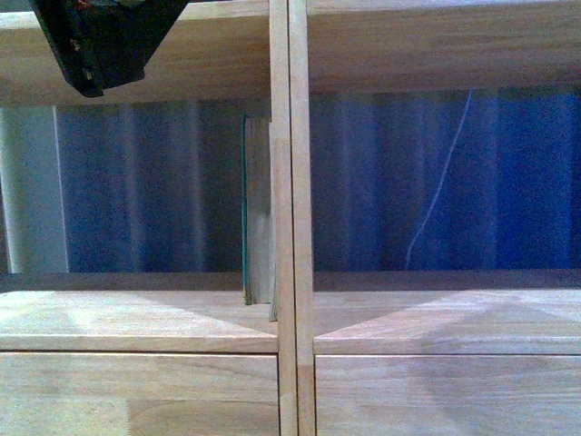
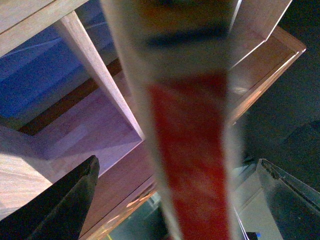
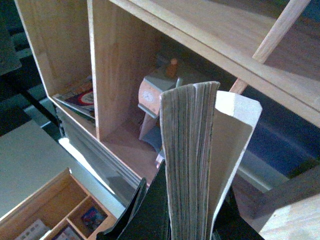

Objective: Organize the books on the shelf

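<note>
Left wrist view: thin paperback [image 2: 190, 125], red-white spine, centre frame between fingers of my left gripper [image 2: 177, 162]; contact hidden, cannot tell grip. Judged light, floppy: pinch near spine. My right gripper [image 3: 185, 212] clamps thick book [image 3: 190, 145], lower centre; likely stiff, heavier.

Home-like room, perhaps a study or playroom: a light wooden shelf [image 1: 136, 322] stands before a blue curtain [image 1: 154, 191], its cubbies holding a small ornament [image 3: 152, 95] and colourful booklets [image 3: 80, 100], a divided wooden tray [image 3: 60, 200] nearby.

Nothing is legible; the paperback spine [image 2: 190, 150] is too blurred.
</note>
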Action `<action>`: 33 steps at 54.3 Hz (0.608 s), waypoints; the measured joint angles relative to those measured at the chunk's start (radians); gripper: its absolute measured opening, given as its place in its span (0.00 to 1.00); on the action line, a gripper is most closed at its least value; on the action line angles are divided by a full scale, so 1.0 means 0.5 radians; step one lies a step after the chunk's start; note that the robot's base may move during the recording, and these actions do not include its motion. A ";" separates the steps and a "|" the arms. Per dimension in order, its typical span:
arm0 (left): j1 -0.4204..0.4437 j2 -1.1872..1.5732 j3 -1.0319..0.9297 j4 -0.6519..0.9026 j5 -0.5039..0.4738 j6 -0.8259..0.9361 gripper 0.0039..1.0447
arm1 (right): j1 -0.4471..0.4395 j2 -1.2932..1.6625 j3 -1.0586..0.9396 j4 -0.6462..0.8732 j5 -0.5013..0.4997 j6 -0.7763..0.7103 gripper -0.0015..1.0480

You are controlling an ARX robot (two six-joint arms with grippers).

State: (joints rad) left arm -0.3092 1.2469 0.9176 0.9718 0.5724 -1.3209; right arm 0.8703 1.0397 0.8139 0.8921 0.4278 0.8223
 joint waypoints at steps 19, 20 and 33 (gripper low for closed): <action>0.015 0.000 0.008 -0.024 -0.092 0.008 0.58 | -0.024 0.000 0.003 -0.063 0.050 0.052 0.07; 0.016 0.000 0.008 -0.024 -0.095 0.009 0.56 | -0.029 0.000 0.003 -0.073 0.051 0.060 0.07; 0.023 0.000 0.008 -0.033 -0.123 0.014 0.22 | -0.069 0.000 0.003 -0.115 0.066 0.114 0.07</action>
State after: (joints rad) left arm -0.2977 1.2469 0.9215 0.9554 0.5110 -1.3136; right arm 0.8356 1.0397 0.8154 0.8345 0.4606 0.8795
